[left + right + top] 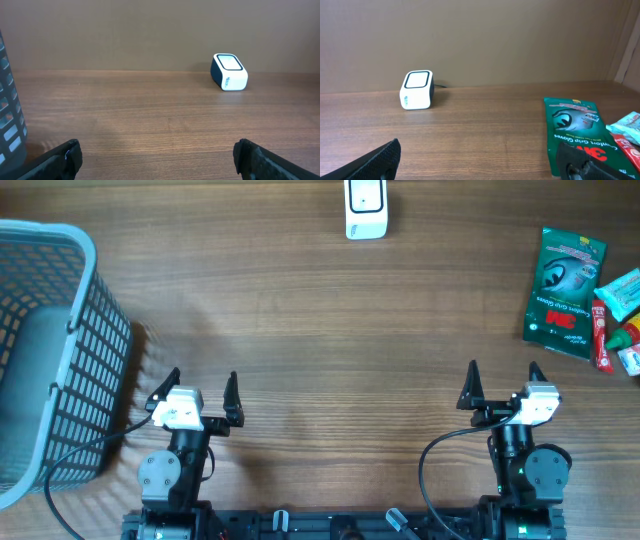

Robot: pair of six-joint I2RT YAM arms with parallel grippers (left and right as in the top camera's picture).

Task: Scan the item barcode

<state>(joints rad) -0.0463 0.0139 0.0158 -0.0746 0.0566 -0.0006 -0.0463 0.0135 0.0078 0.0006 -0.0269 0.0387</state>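
both claws are raised at the near edge of the desk (320, 330), each with its two fingers spread wide apart and nothing between them. the left claw (202, 383) points toward the far side, with a grey-blue mesh basket (88, 310) just to its left. the right claw (503, 377) points the same way. the green glove pack (565, 292) lies flat on the wood near the desk's right edge, ahead of the right claw and off to its right, well apart from its fingertips. in the right wrist view it shows at the lower right, partly behind the right-hand finger. a few smaller packets (620, 320), one light blue and one red, lie against the pack's right side at the frame's edge. the white scanner (365, 207) stands at the far edge of the desk, about midway between the two claws and well apart from both, and well to the left of the glove pack.
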